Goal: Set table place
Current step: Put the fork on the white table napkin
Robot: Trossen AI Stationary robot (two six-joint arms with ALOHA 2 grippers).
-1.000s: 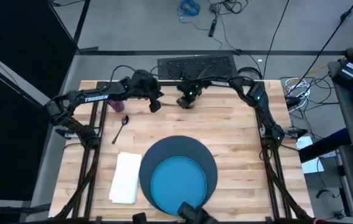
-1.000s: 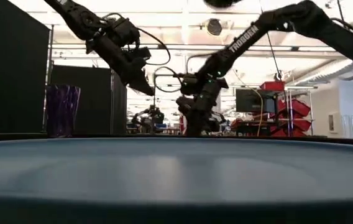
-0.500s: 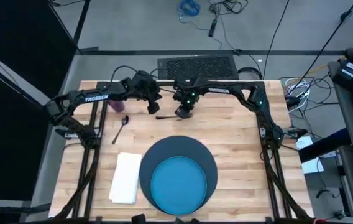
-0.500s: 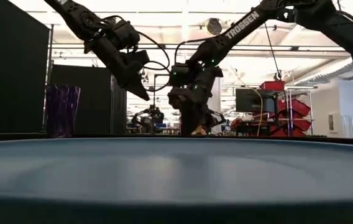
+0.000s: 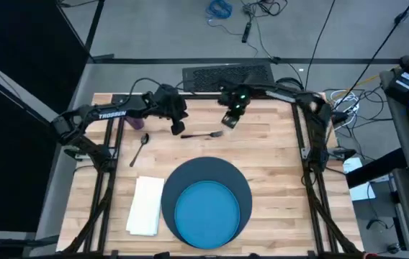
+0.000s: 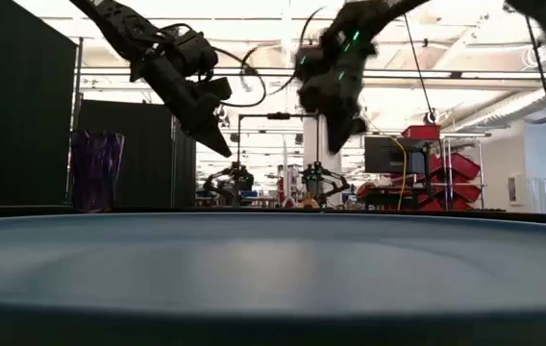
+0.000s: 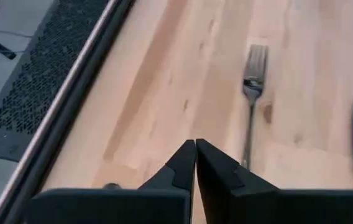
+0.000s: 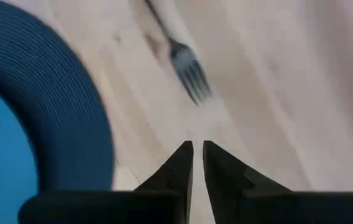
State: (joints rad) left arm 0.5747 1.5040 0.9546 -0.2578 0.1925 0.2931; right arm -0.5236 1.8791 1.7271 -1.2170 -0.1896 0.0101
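On the table (image 5: 276,155), far side: fork (image 5: 203,134), loose beyond the mat (image 5: 190,176). Left gripper (image 5: 176,127) and right gripper (image 5: 228,121), both empty and pinched closed, flank it. Risk: closed tips descending would skid it away.

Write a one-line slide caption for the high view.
Both grippers, left and right, hover over the fork beyond the dark blue mat and plate.

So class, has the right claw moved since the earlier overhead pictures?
Yes. The right claw has pulled back from the fork toward the table's far right edge, away from the dark blue mat.
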